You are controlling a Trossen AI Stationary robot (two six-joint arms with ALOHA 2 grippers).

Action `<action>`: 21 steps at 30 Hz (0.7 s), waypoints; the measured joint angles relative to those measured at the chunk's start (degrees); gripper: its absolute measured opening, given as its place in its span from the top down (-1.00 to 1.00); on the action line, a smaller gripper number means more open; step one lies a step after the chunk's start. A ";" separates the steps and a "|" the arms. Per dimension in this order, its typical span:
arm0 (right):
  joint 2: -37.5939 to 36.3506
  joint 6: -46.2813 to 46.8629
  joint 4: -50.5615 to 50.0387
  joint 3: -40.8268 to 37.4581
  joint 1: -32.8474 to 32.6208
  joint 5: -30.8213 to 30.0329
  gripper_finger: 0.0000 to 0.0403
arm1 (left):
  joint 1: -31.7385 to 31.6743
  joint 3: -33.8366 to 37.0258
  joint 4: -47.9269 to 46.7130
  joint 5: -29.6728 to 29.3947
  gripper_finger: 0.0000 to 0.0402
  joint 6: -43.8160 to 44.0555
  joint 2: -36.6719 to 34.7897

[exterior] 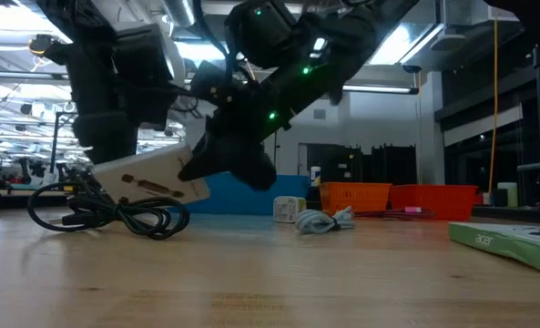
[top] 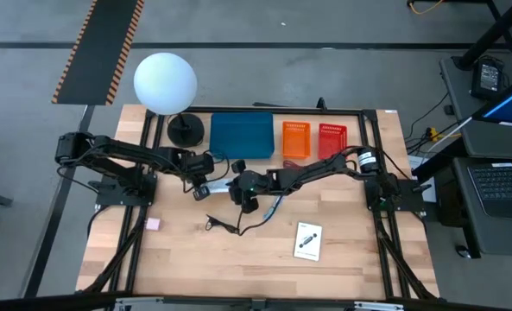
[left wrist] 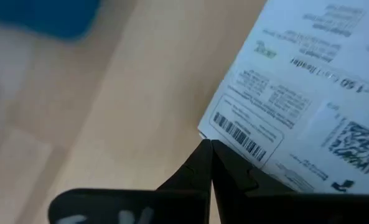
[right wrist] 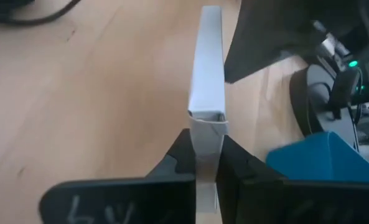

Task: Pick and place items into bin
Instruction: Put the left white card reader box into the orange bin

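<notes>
Plainly right gripper [right wrist: 198,163] pinches white card [right wrist: 207,74]; print unreadable.

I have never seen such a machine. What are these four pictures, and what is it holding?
Two robot arms work at a wooden table. One picture looks straight down, one looks level across the tabletop, and two come from cameras on the wrists. Both grippers meet at mid-table on one white printed box: the left gripper is shut and empty at its corner, the right gripper clamps its thin edge. On the table lie a black cable, a second printed card, a pink block, and blue, orange and red bins.
</notes>
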State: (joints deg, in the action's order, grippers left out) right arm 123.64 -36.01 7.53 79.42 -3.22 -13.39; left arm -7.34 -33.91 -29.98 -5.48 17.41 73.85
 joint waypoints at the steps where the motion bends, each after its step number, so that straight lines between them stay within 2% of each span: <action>1: -0.48 0.04 -0.98 0.00 -0.13 -0.07 0.94 | 0.18 0.00 -0.32 -0.26 0.99 -0.32 -0.76; 6: -3.11 1.25 -5.33 -0.17 -0.78 -0.39 0.94 | 1.31 0.00 -0.48 -0.56 0.99 -1.90 -4.35; 9: -4.86 1.40 -8.87 -0.26 -1.60 -3.20 0.94 | 2.58 0.00 -0.42 -1.37 0.99 -4.16 -6.86; 15: -7.02 5.38 -15.94 -0.26 -3.18 -6.30 0.94 | 6.03 0.00 0.92 -8.44 0.99 -6.12 -12.69; 21: -8.54 6.45 -16.54 -1.44 -4.22 -8.25 0.94 | 10.11 -0.04 4.66 -12.64 0.99 -8.77 -16.43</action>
State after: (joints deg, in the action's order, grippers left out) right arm 115.09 -29.56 -9.00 77.98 -7.44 -21.64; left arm 2.77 -33.95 -25.32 -18.12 8.64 57.42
